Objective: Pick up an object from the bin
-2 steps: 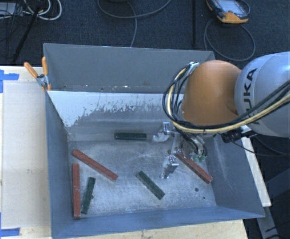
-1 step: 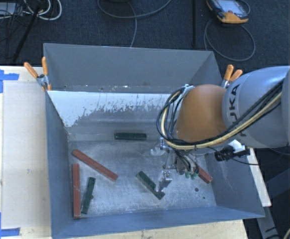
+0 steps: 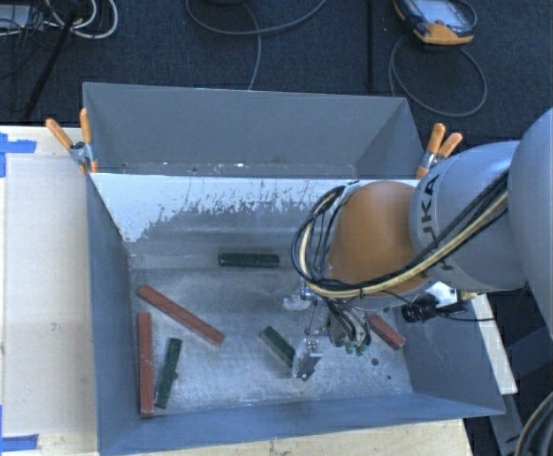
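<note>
My gripper (image 3: pixel 305 361) hangs low over the bin floor, right of the middle and near the front wall. Just to its left lies a short dark green bar (image 3: pixel 277 343), slanted, with its lower end close to the gripper tip; I cannot tell whether they touch. To the gripper's right a short red-brown block (image 3: pixel 387 332) pokes out from under the arm, partly hidden by it. Nothing shows held in the gripper.
A dark green bar (image 3: pixel 249 259) lies near the back slope. At the left lie a long red-brown bar (image 3: pixel 181 313), slanted, a second red-brown bar (image 3: pixel 144 364) along the left wall, and a dark green bar (image 3: pixel 168 372) beside it. The arm's orange cover and cables overhang the right side.
</note>
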Robot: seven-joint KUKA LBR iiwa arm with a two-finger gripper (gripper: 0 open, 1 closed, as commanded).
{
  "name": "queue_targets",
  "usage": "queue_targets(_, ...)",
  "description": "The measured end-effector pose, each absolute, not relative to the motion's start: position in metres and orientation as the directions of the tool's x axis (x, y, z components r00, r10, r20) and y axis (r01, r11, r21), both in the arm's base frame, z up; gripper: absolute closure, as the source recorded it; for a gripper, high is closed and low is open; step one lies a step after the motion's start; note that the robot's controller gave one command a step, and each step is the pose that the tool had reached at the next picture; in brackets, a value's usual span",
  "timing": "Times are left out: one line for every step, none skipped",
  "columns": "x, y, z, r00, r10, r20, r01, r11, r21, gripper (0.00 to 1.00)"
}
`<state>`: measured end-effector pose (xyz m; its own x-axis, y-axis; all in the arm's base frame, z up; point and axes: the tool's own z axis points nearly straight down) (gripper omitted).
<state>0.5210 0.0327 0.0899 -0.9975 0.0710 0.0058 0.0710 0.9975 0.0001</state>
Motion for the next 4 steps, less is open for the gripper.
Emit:
queue_targets(0.521, 0.036, 0.124, -0.954, 0.299, 0.002, 0.299, 0.954, 0.000, 0.00)
queue_targets(0.518, 0.036, 0.076, -0.995, 0.099, -0.002, 0.099, 0.995, 0.000, 0.00)
queue_targets(0.517, 0.033, 0.073, -0.917, 0.399, -0.014, 0.399, 0.917, 0.014, 1.00)
queue_targets(0.516, 0.033, 0.074, -0.899, 0.437, -0.013, 0.437, 0.899, 0.015, 1.00)
